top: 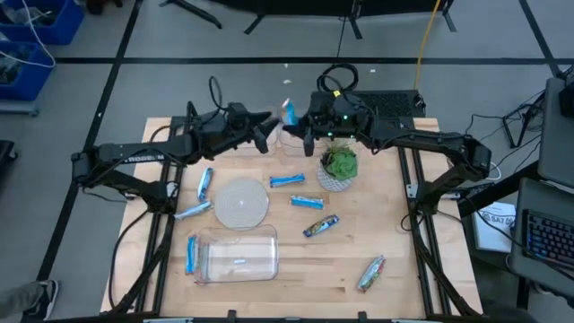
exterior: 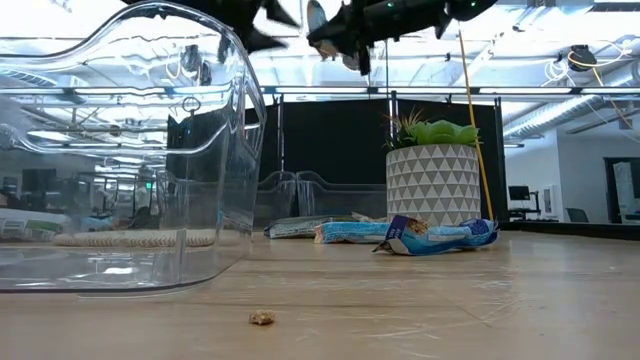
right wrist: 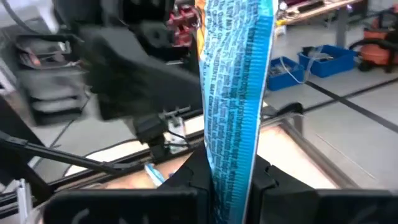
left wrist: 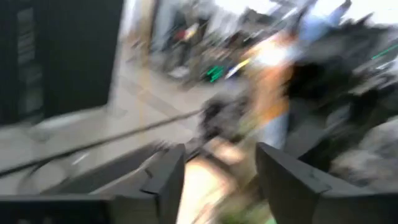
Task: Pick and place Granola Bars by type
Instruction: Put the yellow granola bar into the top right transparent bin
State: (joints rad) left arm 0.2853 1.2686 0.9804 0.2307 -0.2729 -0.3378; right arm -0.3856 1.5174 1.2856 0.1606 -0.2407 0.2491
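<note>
My right gripper is raised above the table's far edge, shut on a bright blue granola bar, also seen from above. My left gripper is open and hovers just to the left of that bar, holding nothing. Several more bars lie flat on the table: blue ones, a silvery one, a dark one and a silver-green one. In the low view both grippers show at the top edge. My right gripper pinches the blue bar's lower end between its two fingers. The bar is lifted clear of the table and stands up from the fingertips across their line, its free end away from the gripper.
A clear plastic tub lies near the table's near edge, left of centre. A round woven mat sits mid-table and a potted green plant stands under the right arm. Bare wood lies along the table's right side.
</note>
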